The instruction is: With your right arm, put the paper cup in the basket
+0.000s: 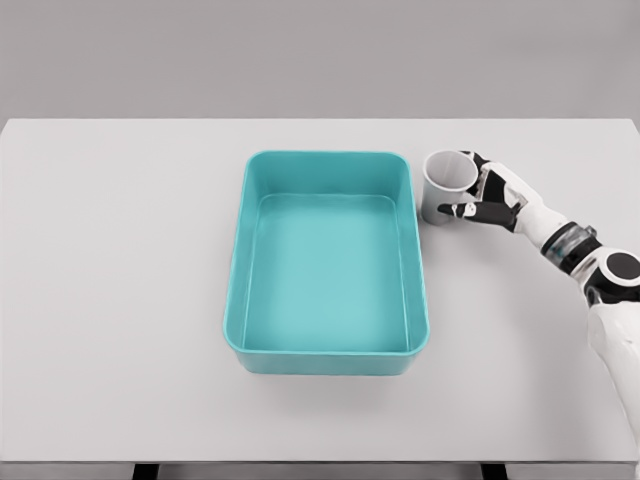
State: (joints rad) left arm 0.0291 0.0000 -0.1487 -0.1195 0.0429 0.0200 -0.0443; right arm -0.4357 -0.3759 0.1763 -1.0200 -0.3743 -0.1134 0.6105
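The paper cup (pixel 446 184) stands upright, mouth up, just right of the basket (pixel 326 263); the right hand (pixel 487 198) grips it.

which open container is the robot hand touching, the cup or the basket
The white paper cup, standing upright just right of the teal basket. The right robot hand wraps its side; the basket sits untouched.
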